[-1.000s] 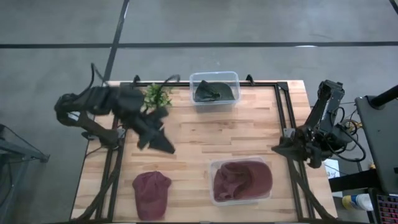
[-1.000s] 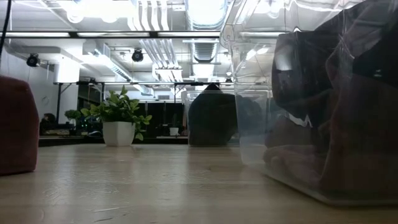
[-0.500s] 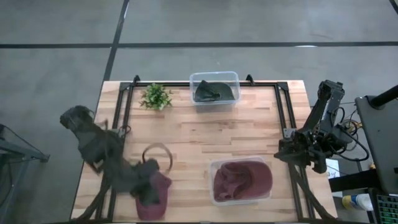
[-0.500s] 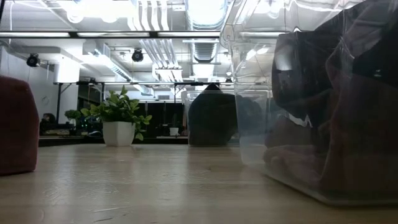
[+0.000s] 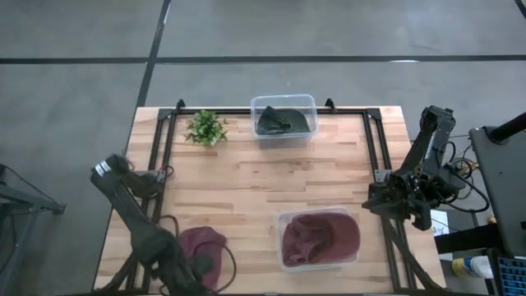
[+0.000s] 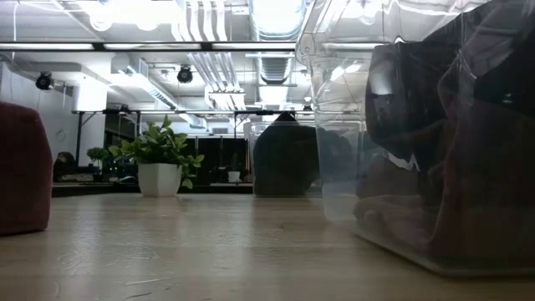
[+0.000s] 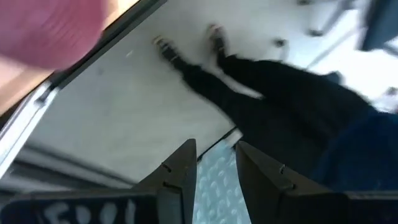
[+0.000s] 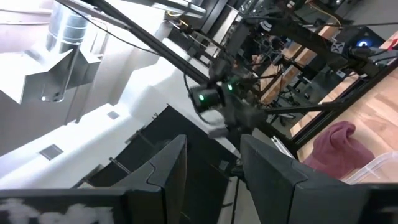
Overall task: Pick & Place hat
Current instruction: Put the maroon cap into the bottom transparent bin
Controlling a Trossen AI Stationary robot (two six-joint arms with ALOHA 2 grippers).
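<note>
On the wooden worktop [image 5: 271,185]: two clear plastic bins, one loose hat, one small potted plant [image 5: 205,127]. Far bin [image 5: 283,117], at the far edge near the middle, with one dark hat [image 5: 279,122] inside. Near bin [image 5: 319,238], right of centre, filled with maroon hats [image 5: 322,237], number not countable. One maroon hat [image 5: 200,247] lying flat at the near left, partly covered by the left arm. Left hand [image 5: 193,275] well above the near edge, right at that hat's near side; fingers [image 7: 180,171] slightly parted with nothing between them, pointed out past the worktop edge toward a person's dark legs [image 7: 249,99]. Right hand [image 5: 374,200] parked at the right rail, beside the near bin, fingers parted and empty.
</note>
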